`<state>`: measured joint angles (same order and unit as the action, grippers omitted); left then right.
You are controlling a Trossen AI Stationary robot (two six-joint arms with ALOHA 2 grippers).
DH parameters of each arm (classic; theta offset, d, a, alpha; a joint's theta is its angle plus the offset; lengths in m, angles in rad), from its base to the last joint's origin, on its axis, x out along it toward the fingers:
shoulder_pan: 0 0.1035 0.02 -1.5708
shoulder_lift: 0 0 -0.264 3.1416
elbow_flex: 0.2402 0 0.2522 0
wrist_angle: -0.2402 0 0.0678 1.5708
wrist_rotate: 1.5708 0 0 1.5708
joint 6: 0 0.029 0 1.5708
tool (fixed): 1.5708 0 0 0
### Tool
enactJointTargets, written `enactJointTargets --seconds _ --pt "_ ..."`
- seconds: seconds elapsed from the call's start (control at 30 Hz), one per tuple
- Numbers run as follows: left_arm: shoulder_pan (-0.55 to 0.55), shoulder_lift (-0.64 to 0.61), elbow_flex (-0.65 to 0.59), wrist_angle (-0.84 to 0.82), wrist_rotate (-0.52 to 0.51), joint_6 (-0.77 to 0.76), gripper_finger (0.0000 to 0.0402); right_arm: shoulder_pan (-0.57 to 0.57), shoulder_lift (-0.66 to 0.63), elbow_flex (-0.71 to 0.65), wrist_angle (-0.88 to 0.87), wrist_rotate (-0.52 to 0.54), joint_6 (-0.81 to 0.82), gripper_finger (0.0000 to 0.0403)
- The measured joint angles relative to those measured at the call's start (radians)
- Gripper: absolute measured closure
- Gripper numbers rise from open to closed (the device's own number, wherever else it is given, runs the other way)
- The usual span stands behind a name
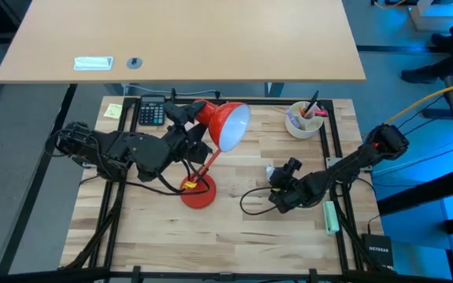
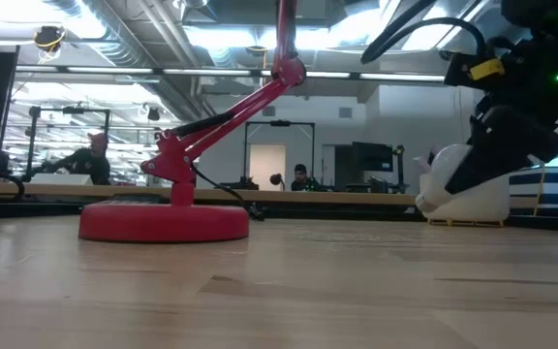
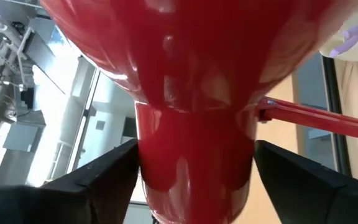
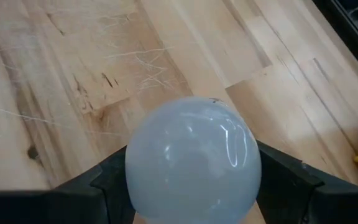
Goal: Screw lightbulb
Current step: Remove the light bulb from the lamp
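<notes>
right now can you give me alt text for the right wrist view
A rounded white lightbulb fills the lower centre, gripped between the right gripper's two dark fingers. Behind it lies a scratched pale wooden tabletop.

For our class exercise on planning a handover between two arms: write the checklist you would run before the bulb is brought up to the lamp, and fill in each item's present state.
1. Lightbulb sits between the right gripper fingers: ok, in the right wrist view.
2. Left gripper fingers flank the red lamp shade's neck: ok; whether they press on it: cannot tell.
3. Lamp base flat on the table: ok.
4. Shade opening turned toward the right arm: ok, in the high view.
5. Socket inside the shade clear: cannot tell.
6. Bulb's screw base pointing at the shade: cannot tell, hidden by the gripper.
</notes>
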<state>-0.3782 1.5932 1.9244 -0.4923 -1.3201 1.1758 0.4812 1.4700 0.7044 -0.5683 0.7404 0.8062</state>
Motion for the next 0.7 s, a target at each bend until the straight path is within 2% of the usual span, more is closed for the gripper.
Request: enactJointTargets --seconds 0.3,0.53,0.7 --pt "-0.010 -0.003 0.000 0.021 -0.042 -0.036 0.0047 0.000 0.000 0.000 0.000 0.001 0.000 0.0146" --pt "-0.042 -0.056 0.000 0.025 -0.057 -0.079 0.0044 0.001 0.000 0.000 0.031 0.000 0.000 0.0145" --pt "-0.070 -0.128 -0.001 -0.036 -0.066 -0.213 0.0046 0.000 0.000 0.000 0.047 0.000 0.000 0.0145"
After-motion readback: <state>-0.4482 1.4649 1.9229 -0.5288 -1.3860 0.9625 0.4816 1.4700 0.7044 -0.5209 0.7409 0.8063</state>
